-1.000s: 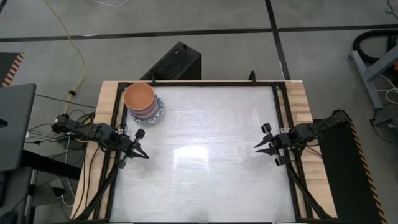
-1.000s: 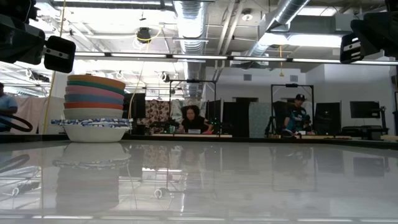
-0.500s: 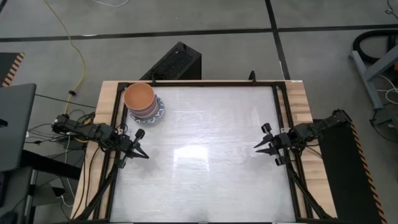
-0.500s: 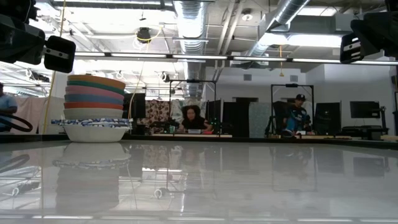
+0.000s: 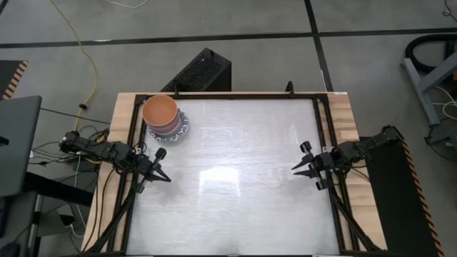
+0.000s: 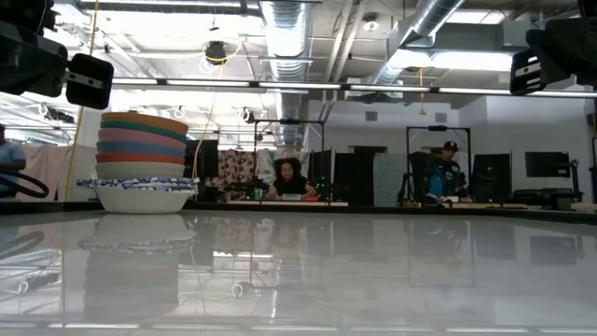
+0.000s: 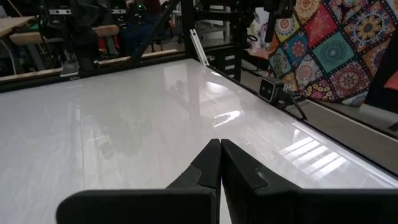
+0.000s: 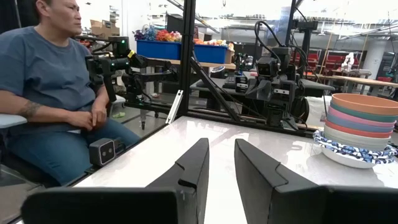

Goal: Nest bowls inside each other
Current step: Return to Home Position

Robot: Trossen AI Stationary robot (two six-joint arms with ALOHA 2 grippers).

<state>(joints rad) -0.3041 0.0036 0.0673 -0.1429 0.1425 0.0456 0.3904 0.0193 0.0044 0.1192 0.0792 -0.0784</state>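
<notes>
The bowls (image 5: pixel 163 116) stand nested in one stack at the table's far left corner. An orange bowl is on top. Below it show green, pink, blue, red and cream rims (image 6: pixel 142 147). A white bowl with a blue patterned rim (image 8: pixel 354 151) is at the bottom, resting on the table. My left gripper (image 5: pixel 169 179) is shut and hovers level by the left edge, nearer than the stack; its tips (image 7: pixel 220 143) hold nothing. My right gripper (image 5: pixel 293 169) hovers level by the right edge, with a narrow gap between its fingers (image 8: pixel 221 144) and nothing in it.
The glossy white tabletop (image 5: pixel 235 185) lies bare between the two grippers. A black frame rail (image 5: pixel 235 95) runs round the table. A black box (image 5: pixel 203 71) sits past the far edge. A seated person (image 8: pixel 50 93) shows beyond the table in the right wrist view.
</notes>
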